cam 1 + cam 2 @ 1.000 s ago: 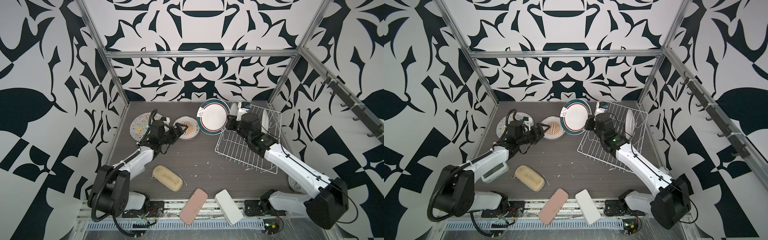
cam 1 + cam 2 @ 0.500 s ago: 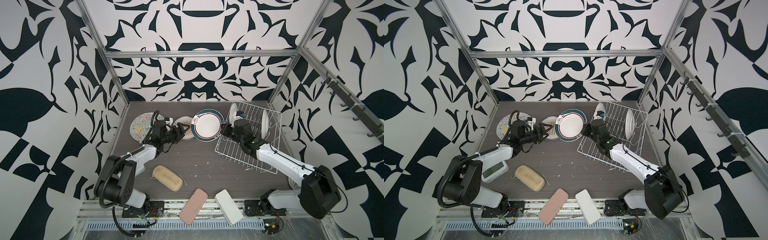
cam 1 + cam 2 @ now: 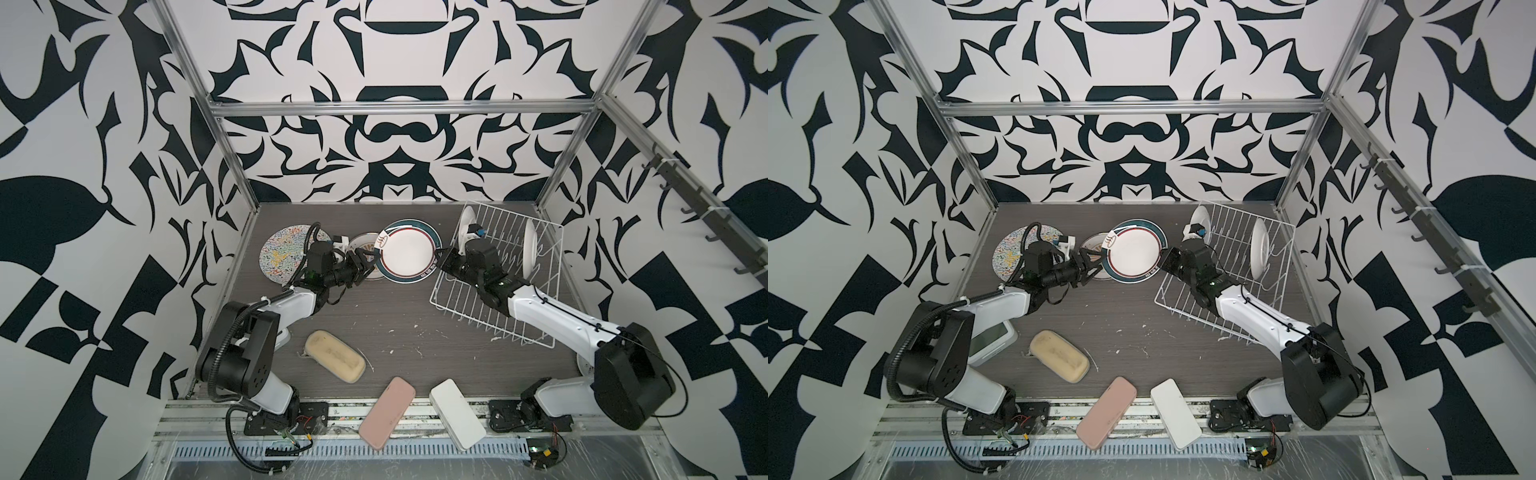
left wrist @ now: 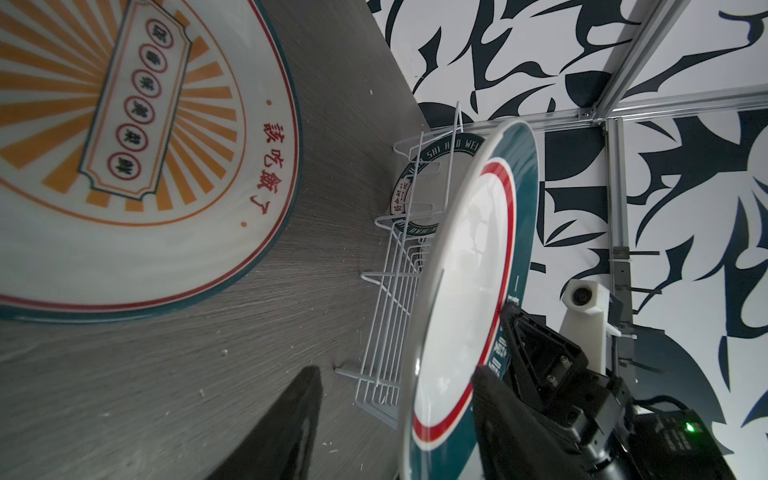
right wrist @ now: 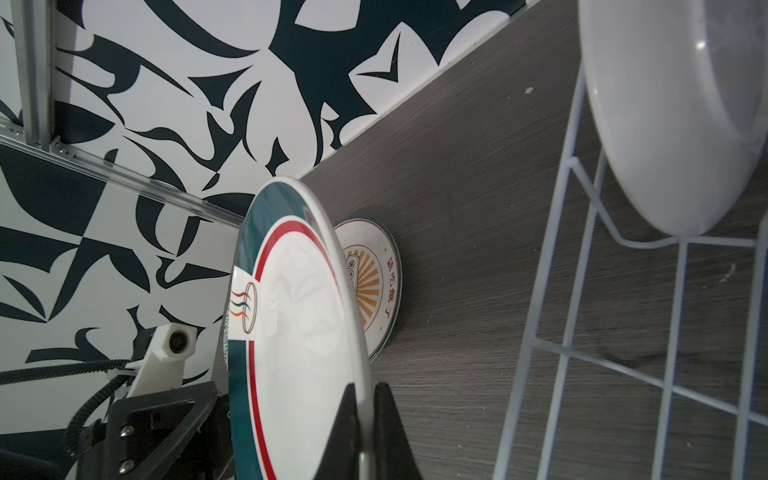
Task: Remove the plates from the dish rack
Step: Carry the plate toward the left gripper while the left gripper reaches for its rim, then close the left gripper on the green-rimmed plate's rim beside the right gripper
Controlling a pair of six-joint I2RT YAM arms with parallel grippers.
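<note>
Plate [image 3: 405, 257] tight in right jaws, left jaws half-open astride its rim (woodgrain table [image 3: 395, 311], patterned walls [image 3: 395, 145])

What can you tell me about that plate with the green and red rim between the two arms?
The plate is round and glossy, ceramic by its look: white centre, thin red ring, broad dark green rim with pale lettering and a white patch bearing a small wavy emblem. It is held tilted beside the rack, partly over a smaller plate lying flat; contact between them cannot be told. The right gripper pinches its rim; the left gripper straddles the opposite edge with jaws open.
</note>
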